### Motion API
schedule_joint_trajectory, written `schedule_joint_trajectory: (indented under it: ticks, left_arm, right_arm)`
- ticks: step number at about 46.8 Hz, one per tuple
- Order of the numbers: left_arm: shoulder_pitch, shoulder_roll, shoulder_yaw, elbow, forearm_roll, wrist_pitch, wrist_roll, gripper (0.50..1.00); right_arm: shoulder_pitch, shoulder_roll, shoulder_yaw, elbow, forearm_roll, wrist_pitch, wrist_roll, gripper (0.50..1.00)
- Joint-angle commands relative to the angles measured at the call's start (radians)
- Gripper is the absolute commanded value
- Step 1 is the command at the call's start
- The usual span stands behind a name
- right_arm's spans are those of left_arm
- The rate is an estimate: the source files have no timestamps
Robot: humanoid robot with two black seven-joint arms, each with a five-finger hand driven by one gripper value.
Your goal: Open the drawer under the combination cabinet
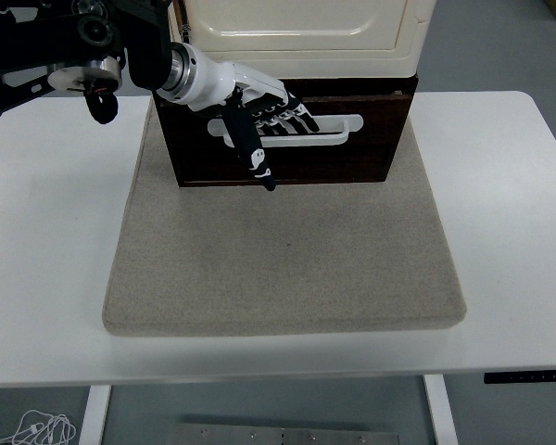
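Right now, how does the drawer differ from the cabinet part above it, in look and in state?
The drawer is dark brown wood with a white bar handle; the upper cabinet is cream and glossy. The left hand hooks its fingers on the drawer's handle; nothing touches the upper cabinet. Both stand on the grey mat.

There is just one camera. It sits up high on the robot's side and looks forward and down at the white table [500, 232]. The table's near edge runs along the bottom of the picture, and the floor shows under it. The cabinet [301, 28] at the far side is cut off by the top edge. The table fills most of the view.
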Motion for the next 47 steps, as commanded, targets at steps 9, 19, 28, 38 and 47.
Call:
schedule_joint_trajectory:
  ticks: [9,19,28,38,47]
  left_arm:
    - [0.000,0.025,-0.003,-0.003,0.000,-0.044,0.000,1.000]
    - [0.000,0.036,-0.023,-0.009,0.000,-0.078,0.000,1.000]
    - [0.000,0.036,-0.023,-0.010,0.000,-0.100,0.000,1.000]
    - [0.000,0.036,-0.026,-0.018,0.000,-0.115,0.002,1.000]
    - [0.000,0.036,-0.032,-0.018,-0.002,-0.140,0.000,1.000]
  right_arm:
    - [0.000,0.000,0.000,0.000,0.000,0.000,0.000,0.926]
    - [0.000,0.000,0.000,0.000,0.000,0.001,0.000,0.926]
    - [0.000,0.000,0.000,0.000,0.000,0.000,0.000,0.926]
    - [0.000,0.000,0.000,0.000,0.000,0.000,0.000,0.928]
    - [0.000,0.000,0.000,0.000,0.000,0.000,0.000,0.926]
